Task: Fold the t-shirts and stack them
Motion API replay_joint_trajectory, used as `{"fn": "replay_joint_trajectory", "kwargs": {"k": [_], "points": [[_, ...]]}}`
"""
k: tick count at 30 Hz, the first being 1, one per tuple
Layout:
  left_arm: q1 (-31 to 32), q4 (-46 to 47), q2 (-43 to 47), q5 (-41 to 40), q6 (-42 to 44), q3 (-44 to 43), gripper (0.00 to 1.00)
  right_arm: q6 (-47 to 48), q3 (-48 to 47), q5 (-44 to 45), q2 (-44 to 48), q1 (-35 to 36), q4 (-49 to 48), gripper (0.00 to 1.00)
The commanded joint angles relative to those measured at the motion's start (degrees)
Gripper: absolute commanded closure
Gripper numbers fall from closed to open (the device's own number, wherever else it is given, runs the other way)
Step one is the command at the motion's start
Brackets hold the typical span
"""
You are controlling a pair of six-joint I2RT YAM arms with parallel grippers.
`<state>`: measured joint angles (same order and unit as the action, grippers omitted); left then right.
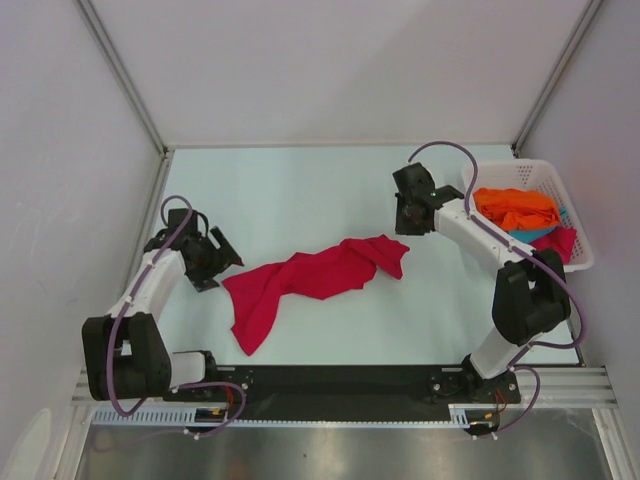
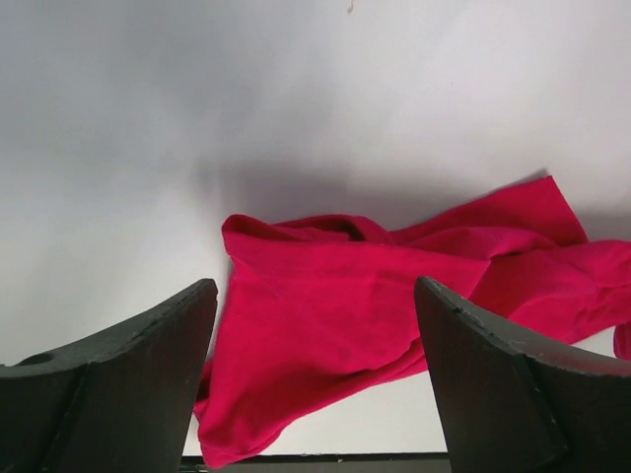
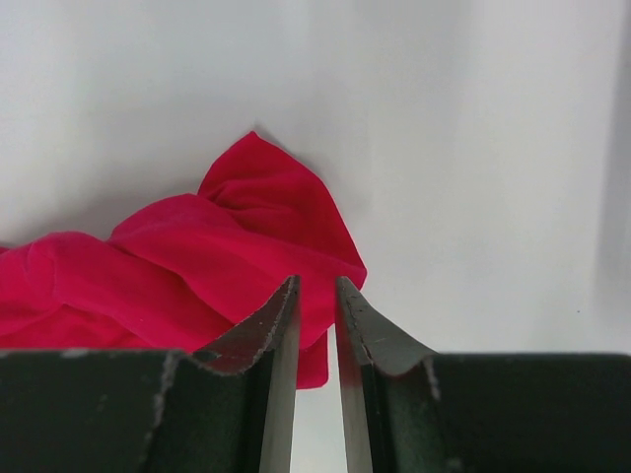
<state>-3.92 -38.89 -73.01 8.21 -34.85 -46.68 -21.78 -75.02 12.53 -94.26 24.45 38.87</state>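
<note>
l claw point(image 2: 315, 288) wide open, r claw point(image 3: 316, 282) barely ajar, both empty; red tee point(image 1: 310, 278) between, basket point(image 1: 583, 256) r-side

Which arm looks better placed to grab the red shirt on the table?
Left, probably. The left gripper points at the shirt with jaws wide apart, ready to close on its near end. The right gripper sits by the other end, but its jaws stand only a slit apart.

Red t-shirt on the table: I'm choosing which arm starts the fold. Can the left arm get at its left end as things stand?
Probably yes. The left gripper, open, sits just beside the red t-shirt at its left end, facing it, with only bare table between them.
</note>
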Motion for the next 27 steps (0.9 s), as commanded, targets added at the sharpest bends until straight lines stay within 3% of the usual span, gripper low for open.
{"fn": "replay_joint_trajectory", "kwargs": {"k": [1,10,15,20,22,23,27], "points": [[-0.47,2.42,2.17,4.01,0.57,1.14,0.16,0.69,0.4,0.12,2.15,-0.28,-0.73,0.75],[-1.09,5.05,2.26,5.15,0.13,5.72,0.18,0.86,0.4,0.3,2.32,-0.28,-0.29,0.76],[-1.88,6.02,2.26,5.59,0.05,6.95,0.28,0.86,0.4,0.38,2.32,-0.28,-0.02,0.76],[-2.32,6.9,1.73,6.38,0.05,7.39,0.56,0.86,0.23,0.38,2.15,-0.28,0.32,0.76],[-2.4,7.25,1.38,6.56,0.05,7.48,0.79,0.78,0.23,0.47,2.24,-0.28,0.24,0.76],[-2.49,7.25,1.21,6.65,0.05,7.39,0.86,0.69,0.23,0.47,2.24,-0.28,0.24,0.76],[-2.4,7.78,0.68,7.26,0.13,7.56,0.9,0.6,0.23,0.38,2.06,-0.19,0.41,0.77]]}}
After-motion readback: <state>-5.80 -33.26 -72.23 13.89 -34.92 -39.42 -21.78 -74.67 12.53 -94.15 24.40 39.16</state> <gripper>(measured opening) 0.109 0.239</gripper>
